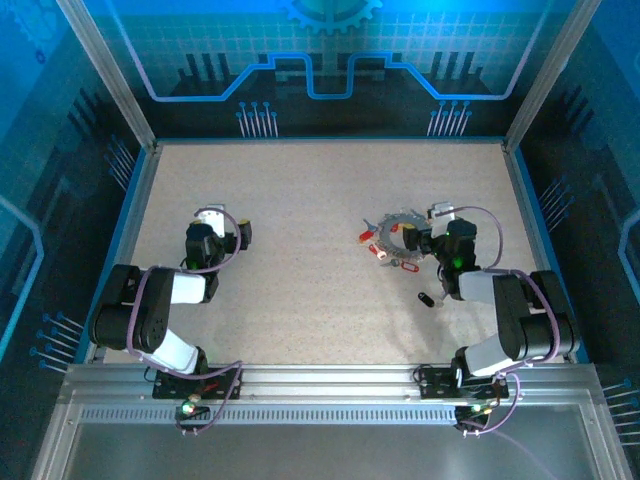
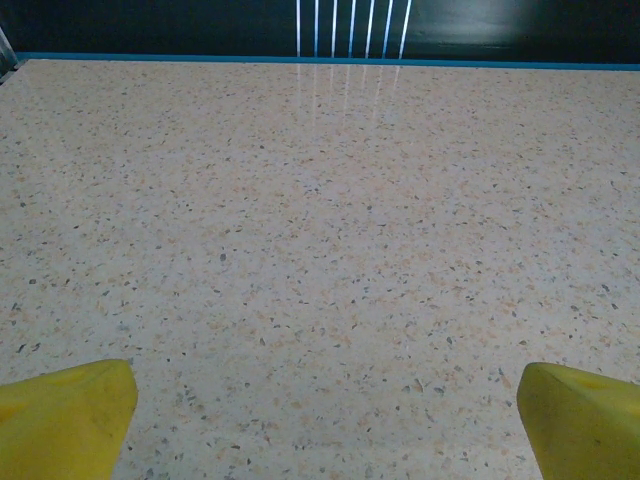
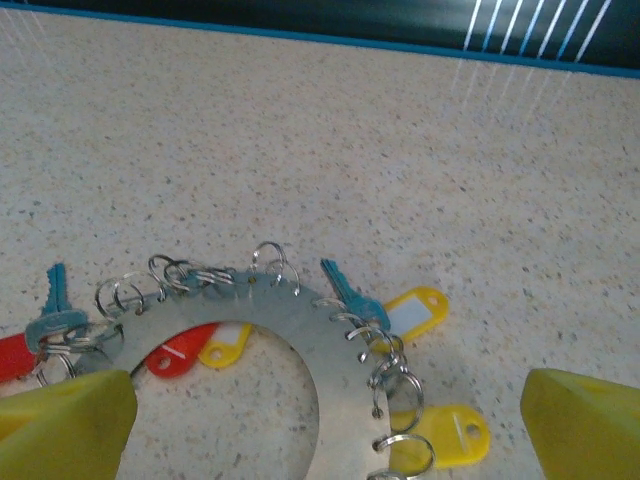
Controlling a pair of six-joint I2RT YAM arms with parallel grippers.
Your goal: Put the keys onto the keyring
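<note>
Wide open, empty at left gripper (image 2: 326,410) over table (image 2: 320,200); likewise at right gripper (image 3: 327,400) just over keyring (image 3: 300,330) strung with keys (image 3: 345,285); possibly loose key (image 1: 424,298) nearby.

Keyring (image 3: 335,365): flat, matt silvery metal with shiny wire loops. Keys (image 3: 348,292): teal-coated metal. Tags (image 3: 418,312): glossy red and yellow plastic. Table (image 3: 300,130): speckled, matt, stone-like. My fingers (image 3: 70,425): yellow plastic, slightly scuffed.
</note>
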